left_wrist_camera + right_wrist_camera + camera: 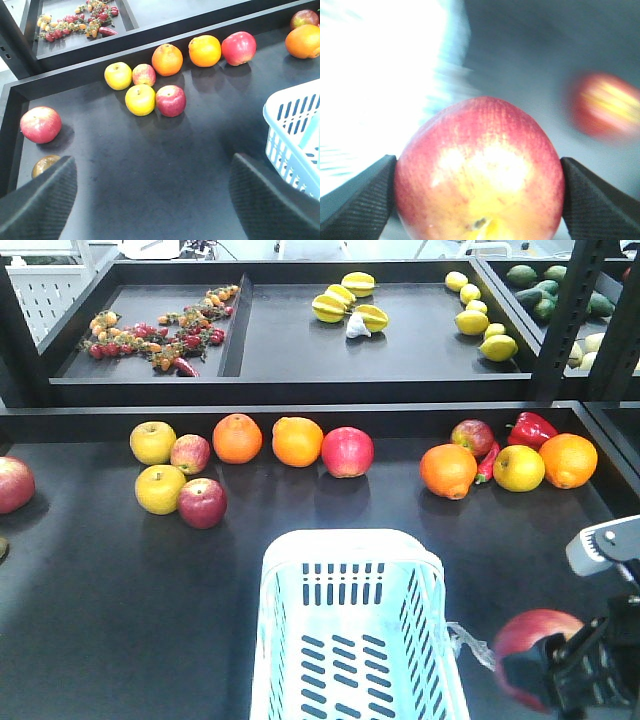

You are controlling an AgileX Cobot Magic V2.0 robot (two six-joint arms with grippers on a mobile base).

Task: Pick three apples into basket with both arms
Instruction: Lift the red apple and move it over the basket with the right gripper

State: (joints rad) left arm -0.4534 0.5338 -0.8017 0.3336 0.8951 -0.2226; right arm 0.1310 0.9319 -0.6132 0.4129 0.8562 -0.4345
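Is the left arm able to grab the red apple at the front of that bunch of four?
Probably yes. The left gripper is open and empty, and only bare table lies between it and that apple. The yellow apple right beside it may crowd one finger.

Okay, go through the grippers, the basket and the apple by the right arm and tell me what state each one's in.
Pale blue-white slotted plastic basket: upright, no fruit in its visible part.
Red, yellow-patched round apple: gripped, right of the basket, outside it.
Right black gripper: shut on that apple.
Left black gripper: open, holding nothing.
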